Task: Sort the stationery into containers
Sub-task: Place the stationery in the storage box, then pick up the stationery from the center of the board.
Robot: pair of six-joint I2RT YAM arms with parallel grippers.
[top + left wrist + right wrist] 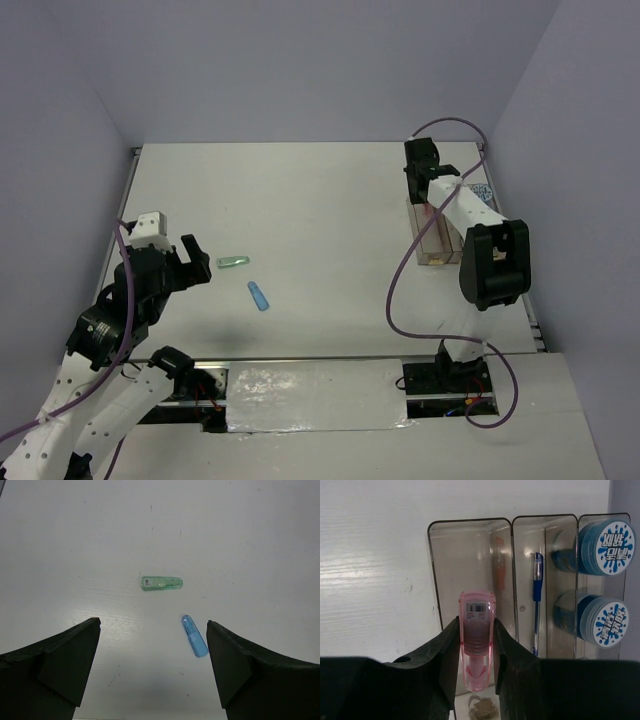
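Note:
My right gripper [476,647] is shut on a pink oblong piece [477,630] and holds it above the near end of the left bin [436,580] of three joined clear bins. A red pen [499,570] lies by that bin's right wall. A blue pen [537,600] lies in the middle bin. Two blue-and-white tubs [606,547] fill the right bin. Small clips [482,707] show under the pink piece. My left gripper [152,625] is open and empty above the table. A blue piece [194,636] lies by its right finger and a green piece [161,583] lies farther ahead.
In the top view the bins [435,240] sit at the right, under the right arm [490,260]. The green piece [232,262] and the blue piece [259,296] lie left of centre, just right of the left gripper [192,262]. Walls enclose the table's back and sides.

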